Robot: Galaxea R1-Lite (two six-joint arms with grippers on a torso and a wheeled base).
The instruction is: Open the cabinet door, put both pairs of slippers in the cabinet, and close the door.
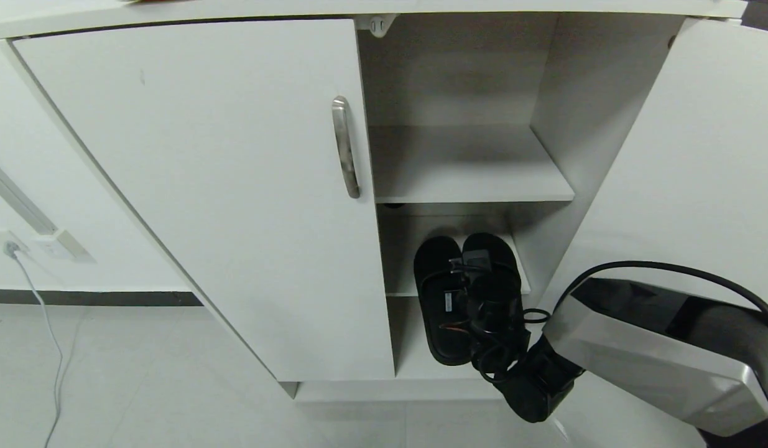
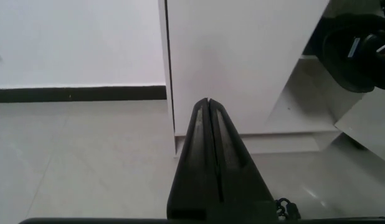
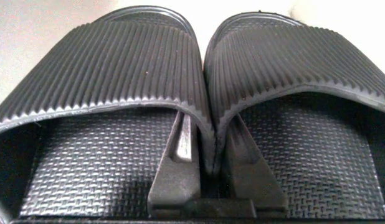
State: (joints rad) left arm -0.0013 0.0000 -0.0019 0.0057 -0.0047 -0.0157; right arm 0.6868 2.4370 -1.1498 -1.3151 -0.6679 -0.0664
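A pair of black slippers (image 1: 443,305) sits side by side in the open right half of the white cabinet (image 1: 464,162), toes over the lower shelf (image 1: 397,274) and heels sticking out in front of it. My right gripper (image 1: 468,267) is shut on the slippers. In the right wrist view one finger (image 3: 180,155) lies inside each slipper (image 3: 118,68), pinching their touching inner walls at the right gripper (image 3: 208,146). My left gripper (image 2: 208,106) is shut and holds nothing, low over the floor in front of the cabinet's base (image 2: 242,62).
The cabinet's left door (image 1: 203,186) is closed, with a metal handle (image 1: 346,146). The right door (image 1: 701,174) stands swung open beside my right arm. A wall socket and cable (image 1: 10,250) are at the far left above tiled floor (image 1: 141,373).
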